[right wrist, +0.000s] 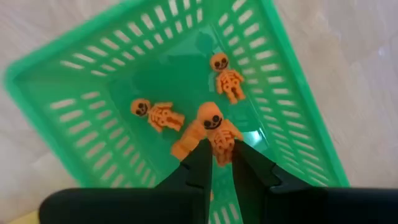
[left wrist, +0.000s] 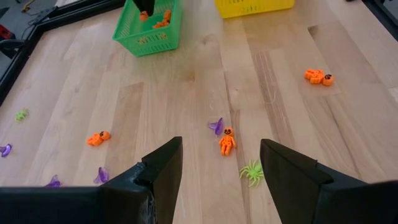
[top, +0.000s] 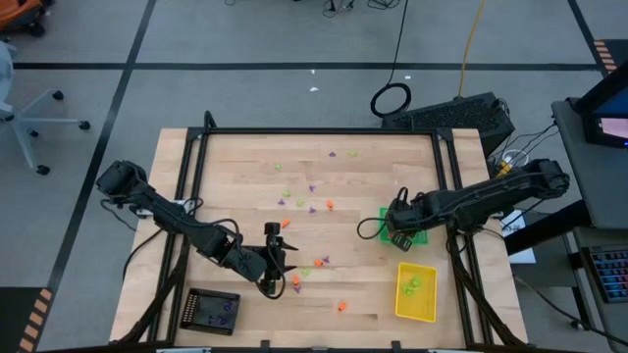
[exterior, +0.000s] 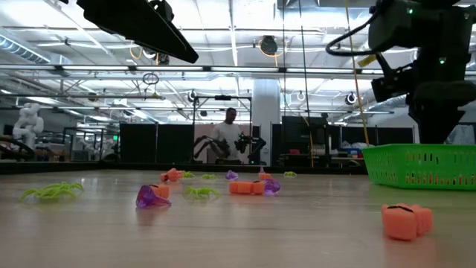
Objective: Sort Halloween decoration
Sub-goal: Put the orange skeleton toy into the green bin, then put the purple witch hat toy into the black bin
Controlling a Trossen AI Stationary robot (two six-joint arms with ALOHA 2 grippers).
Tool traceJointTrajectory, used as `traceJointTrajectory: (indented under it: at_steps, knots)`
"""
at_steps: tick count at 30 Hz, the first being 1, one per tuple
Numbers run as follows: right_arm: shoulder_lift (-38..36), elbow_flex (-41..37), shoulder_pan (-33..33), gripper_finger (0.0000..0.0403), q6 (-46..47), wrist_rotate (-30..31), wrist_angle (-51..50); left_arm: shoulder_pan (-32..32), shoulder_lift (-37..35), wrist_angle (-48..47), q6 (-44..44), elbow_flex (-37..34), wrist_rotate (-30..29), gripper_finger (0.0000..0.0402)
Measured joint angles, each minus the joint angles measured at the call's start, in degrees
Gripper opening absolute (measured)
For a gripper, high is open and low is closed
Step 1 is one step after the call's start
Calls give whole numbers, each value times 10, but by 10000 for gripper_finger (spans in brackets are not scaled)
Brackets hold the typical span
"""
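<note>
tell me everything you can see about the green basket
The green basket is a rectangular tray of glossy plastic with slotted, lattice walls and a smooth floor. It sits upright on the wooden table, right of centre, just behind the yellow tray. Orange skeleton figures lie on its floor. The right gripper hangs over it, shut on one orange skeleton.

Grey floor (top: pixel 294 39) with dark tape lines surrounds the wooden table (top: pixel 245 167), a white swivel chair (top: pixel 25 113) at one corner, bright ceiling lights (exterior: pixel 245 18) over distant black partitions (exterior: pixel 149 143).
</note>
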Motion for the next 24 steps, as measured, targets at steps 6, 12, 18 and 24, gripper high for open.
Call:
traceJointTrajectory:
  at_steps: [6,12,18,24]
  knots:
    - [27,0,0,38,0,-4,0,0,0,5,0,0,0,212]
    - [35,0,-1,52,18,0,2,0,0,7,0,0,0,212]
    - [32,0,-1,84,37,0,1,0,0,7,-30,0,0,212]
    - [31,0,-1,106,44,0,-4,0,0,9,-30,0,0,212]
